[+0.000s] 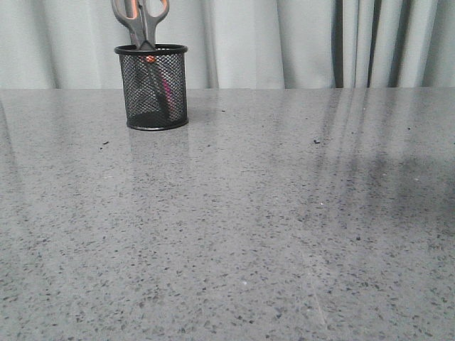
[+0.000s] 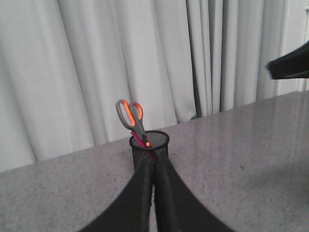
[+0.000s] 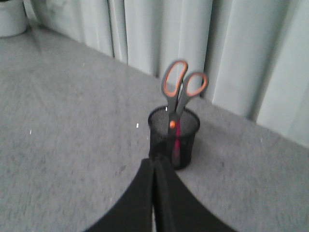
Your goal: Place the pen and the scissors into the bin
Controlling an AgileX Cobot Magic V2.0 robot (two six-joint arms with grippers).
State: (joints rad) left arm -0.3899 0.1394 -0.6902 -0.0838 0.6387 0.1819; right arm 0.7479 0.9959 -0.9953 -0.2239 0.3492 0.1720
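Note:
The black mesh bin stands at the far left of the grey table. The scissors stand in it, blades down, grey and orange handles sticking out above the rim. The magenta pen shows through the mesh inside the bin. The bin with scissors and pen also shows in the left wrist view, beyond my left gripper, which is shut and empty. In the right wrist view my right gripper is shut and empty, short of the bin, scissors and pen.
Pale curtains hang behind the table's far edge. A part of the other arm shows at the top left corner in the right wrist view. A dark part of the other arm shows in the left wrist view. No arm shows in the front view.

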